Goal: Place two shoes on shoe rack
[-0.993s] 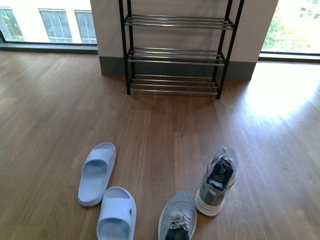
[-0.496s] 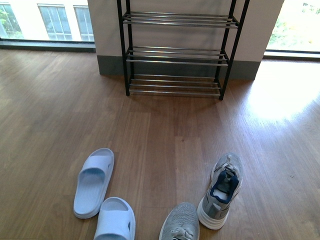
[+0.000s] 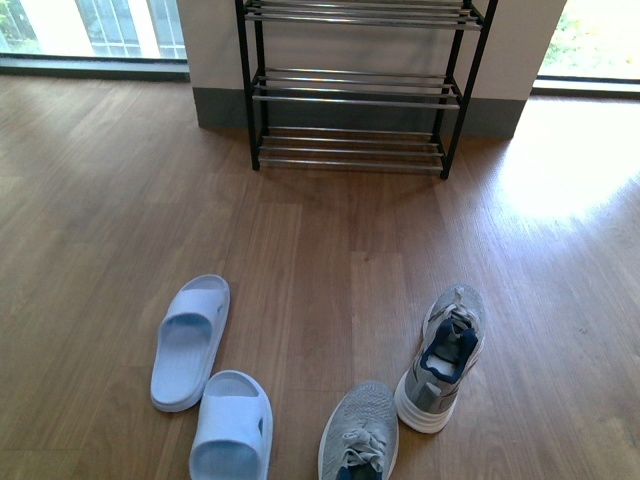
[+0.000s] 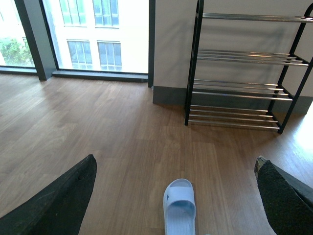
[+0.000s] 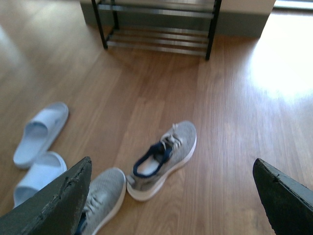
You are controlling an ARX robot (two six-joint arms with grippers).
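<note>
Surface: wood plank floor [image 3: 330,250], warm brown, with a bright sun patch at the far right. Room: pale wall [image 3: 210,40] with a grey skirting, and floor-level windows [image 3: 100,25] on either side of it.

Shoe rack [image 3: 350,100]: stands against the wall straight ahead, black frame, chrome bar shelves showing bare; its top is cut off in the front view.

Shoes: both on the floor, near the robot, right of centre. Far sneaker [image 3: 442,360] lies upright, toe towards the rack. Near sneaker [image 3: 358,435] is just beside it on its left, cut by the frame edge; I cannot tell whether they touch. Two pale blue slides [image 3: 190,340] [image 3: 232,428] lie to the left, well apart from the sneakers.

Open room: a broad strip of bare floor runs between the footwear and the rack's foot.

Left fingers [image 4: 58,200]: spread wide, gripping nothing, above a slide. Right fingers [image 5: 54,205]: spread wide, gripping nothing, above the sneakers.
</note>
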